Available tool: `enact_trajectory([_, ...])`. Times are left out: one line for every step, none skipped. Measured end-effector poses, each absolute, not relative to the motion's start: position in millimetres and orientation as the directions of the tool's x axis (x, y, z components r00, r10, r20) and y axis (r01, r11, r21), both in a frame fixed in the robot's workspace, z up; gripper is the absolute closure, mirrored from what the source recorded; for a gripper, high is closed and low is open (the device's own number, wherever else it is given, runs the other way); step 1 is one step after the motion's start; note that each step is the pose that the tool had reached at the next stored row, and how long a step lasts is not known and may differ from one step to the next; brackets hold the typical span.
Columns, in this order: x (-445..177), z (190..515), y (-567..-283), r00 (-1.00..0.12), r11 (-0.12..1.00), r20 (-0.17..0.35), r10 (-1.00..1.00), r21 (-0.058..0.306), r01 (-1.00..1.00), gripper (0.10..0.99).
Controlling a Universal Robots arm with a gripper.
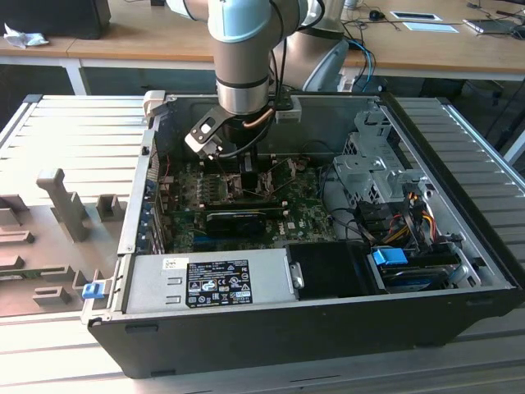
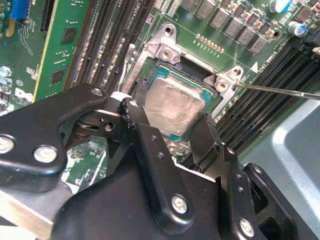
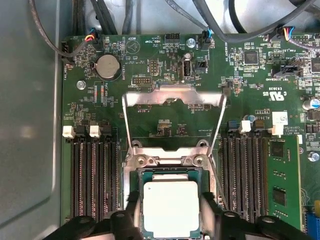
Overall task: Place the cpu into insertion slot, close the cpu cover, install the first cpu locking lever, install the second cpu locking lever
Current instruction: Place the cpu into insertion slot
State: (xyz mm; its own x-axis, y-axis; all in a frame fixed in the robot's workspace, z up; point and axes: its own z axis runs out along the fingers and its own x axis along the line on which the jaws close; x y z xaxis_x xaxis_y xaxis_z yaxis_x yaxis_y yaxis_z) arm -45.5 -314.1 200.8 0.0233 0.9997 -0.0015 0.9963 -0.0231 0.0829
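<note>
Your end effector (image 3: 170, 216) straddles the cpu (image 3: 171, 200) seated in the insertion slot (image 3: 170, 171); you cannot tell whether it grips.

Open cpu cover (image 3: 172, 95), flanking memory slots (image 3: 92, 175)

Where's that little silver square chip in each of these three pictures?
Exterior view: the gripper stands over its spot on the green motherboard.
First wrist view: the cpu is the pale square between two banks of black memory slots.
Second wrist view: the cpu is the silvery square just past the black gripper.
Shared landmark: the gripper, close by the cpu.
</note>
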Motion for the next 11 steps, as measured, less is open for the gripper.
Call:
enact_trajectory([-45.5,201.1,-314.1,0.023,-0.023,-0.001,1.000,0.083,0.996,0.478])
enact_trajectory([-45.5,201.4,-314.1,0.024,-0.024,-0.001,1.000,0.083,0.996,0.478])
enact_trajectory([-45.5,201.4,-314.1,0.026,-0.025,-0.001,1.000,0.083,0.996,0.478])
enact_trajectory([-45.5,200.4,-314.1,0.029,-0.028,-0.002,1.000,0.083,0.996,0.478])
enact_trajectory([-45.3,199.7,-314.1,0.036,-0.036,-0.005,0.999,0.083,0.996,0.478])
enact_trajectory([-45.2,199.6,-314.2,0.049,-0.048,-0.006,0.999,0.083,0.995,0.478])
enact_trajectory([-45.3,199.4,-314.2,0.062,-0.061,-0.005,0.998,0.083,0.995,0.478])
enact_trajectory([-45.2,205.0,-313.9,0.062,-0.061,-0.005,0.998,0.083,0.995,0.478])
enact_trajectory([-45.3,209.3,-313.9,0.062,-0.061,-0.005,0.998,0.082,0.995,0.478])
enact_trajectory([-45.3,210.6,-313.9,0.062,-0.061,-0.006,0.998,0.082,0.995,0.478])
enact_trajectory([-45.3,211.4,-313.9,0.062,-0.061,-0.006,0.998,0.082,0.995,0.478])
